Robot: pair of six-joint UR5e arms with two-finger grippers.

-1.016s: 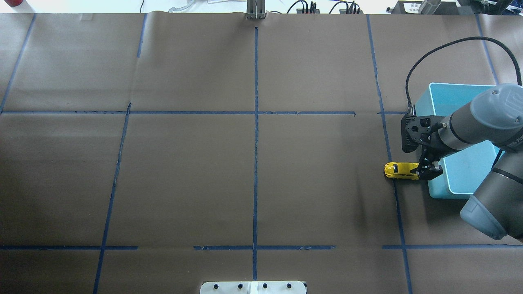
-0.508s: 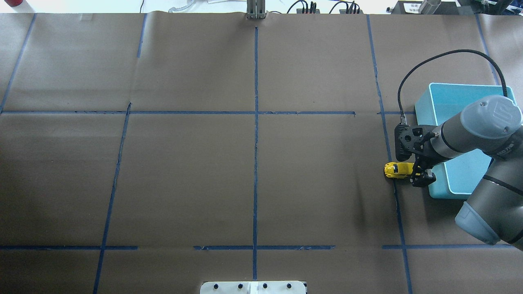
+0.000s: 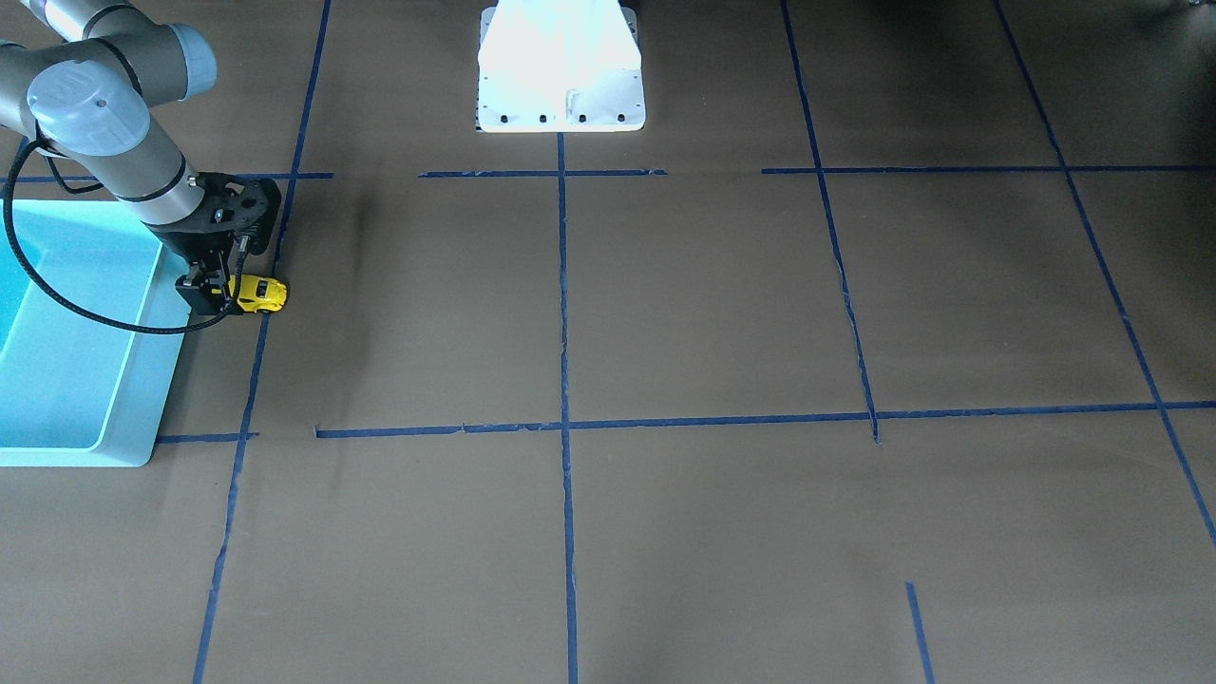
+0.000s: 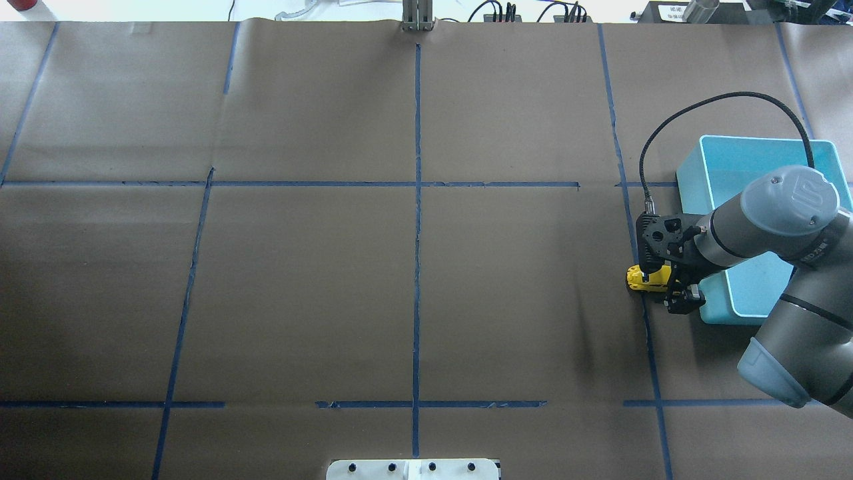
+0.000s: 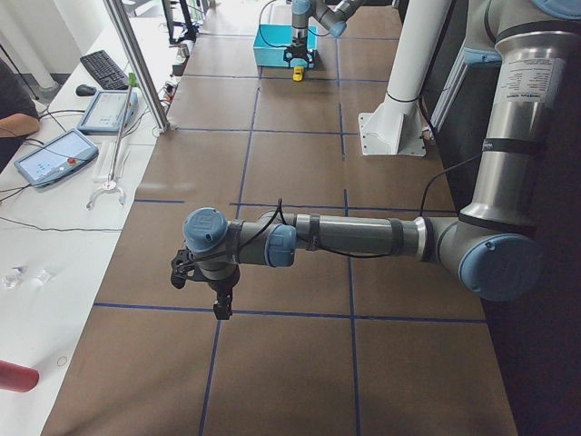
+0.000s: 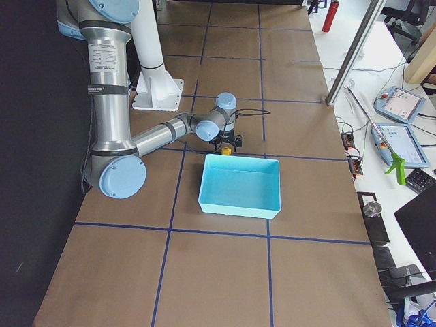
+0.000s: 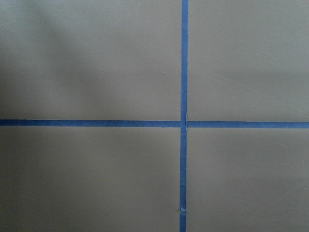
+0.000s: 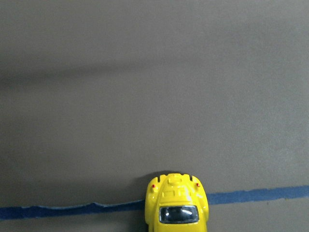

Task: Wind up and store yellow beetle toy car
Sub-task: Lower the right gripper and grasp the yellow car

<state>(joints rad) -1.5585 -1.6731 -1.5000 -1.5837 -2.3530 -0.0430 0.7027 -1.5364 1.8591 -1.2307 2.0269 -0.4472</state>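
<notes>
- Close to the robot's base, the right gripper (image 4: 676, 291) has crept from the front end of the small yellow beetle-shaped toy car (image 4: 643, 278) toward its middle in the last second. The jaws have not closed on the car.
- The car sits on the brown-paper-covered desk (image 4: 300, 287), straddling a blue tape line (image 8: 251, 195). Its tail has not moved, so winding has apparently not begun.
- Just beyond stands the open turquoise plastic bin (image 4: 693, 180), with the car outside it, so storing is still to come.
- Farthest off, the left gripper (image 5: 221, 307) hangs above a tape cross (image 7: 184, 123), the state of its jaws impossible to tell.
</notes>
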